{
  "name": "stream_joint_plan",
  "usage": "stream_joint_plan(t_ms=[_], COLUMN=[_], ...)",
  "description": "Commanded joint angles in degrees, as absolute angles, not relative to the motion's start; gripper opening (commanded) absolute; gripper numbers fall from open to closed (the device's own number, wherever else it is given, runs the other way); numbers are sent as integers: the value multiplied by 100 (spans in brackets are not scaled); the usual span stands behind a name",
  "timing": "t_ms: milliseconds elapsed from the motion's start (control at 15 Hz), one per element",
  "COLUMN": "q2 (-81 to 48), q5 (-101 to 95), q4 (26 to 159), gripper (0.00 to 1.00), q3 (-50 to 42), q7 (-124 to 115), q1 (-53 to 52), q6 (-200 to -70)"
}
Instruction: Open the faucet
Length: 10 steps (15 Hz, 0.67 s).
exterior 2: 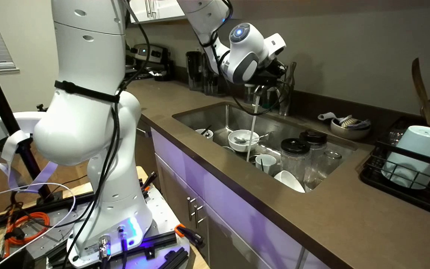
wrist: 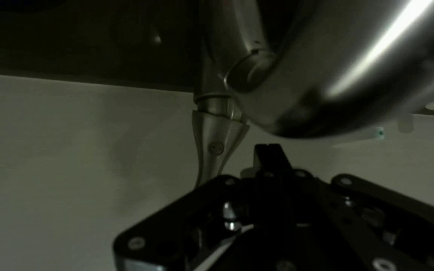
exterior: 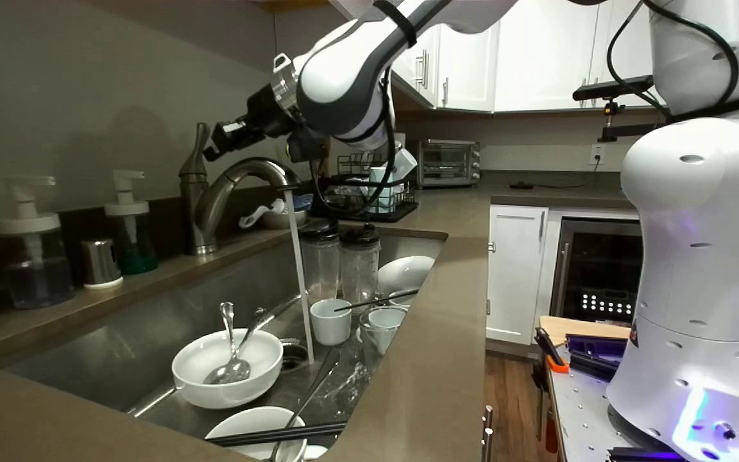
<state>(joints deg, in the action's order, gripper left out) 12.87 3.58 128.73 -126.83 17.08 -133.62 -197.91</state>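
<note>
Faucet (exterior: 215, 196) stands tall on the counter (exterior: 440, 321) behind the sink (exterior: 119, 346), close to the wall (exterior: 87, 77), and water (exterior: 298, 263) pours from its spout (exterior: 263, 168). So the job looks done to me. Its handle (wrist: 217, 135) points up. The gripper (wrist: 269, 146) sits up high, just beside the handle and above the spout; I can't tell if it touches either one. Its two fingers (wrist: 276, 151) are pressed together, and I see nothing between them.

I think the next move should be to back away slowly. If the gripper bumps the handle while it leaves, the water might stop. If the arm (exterior: 331, 74) dips, it could knock the spout and swing it around. Then the water might land in the white bowl (exterior: 225, 391), hit the metal spoon (exterior: 231, 371), and splash up onto the counter.

In both exterior views the water comes down between that bowl and a white cup (exterior: 331, 324), near the drain (exterior: 294, 354). If the bowl slid over the drain while nobody turned the water off, the sink could fill up and spill onto the floor (exterior: 510, 391).
</note>
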Motion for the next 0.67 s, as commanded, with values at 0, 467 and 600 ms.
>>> stream_joint_plan(t_ms=[0, 467, 600], q2=[857, 770, 807], q5=[123, -307, -383], q4=[13316, 13616, 13646], gripper=[3, 3, 3], q3=[-12020, -10291, -9729], q7=[1238, 792, 778], q1=[-12563, -10657, -10026], q6=[-19791, -19791, -19789])
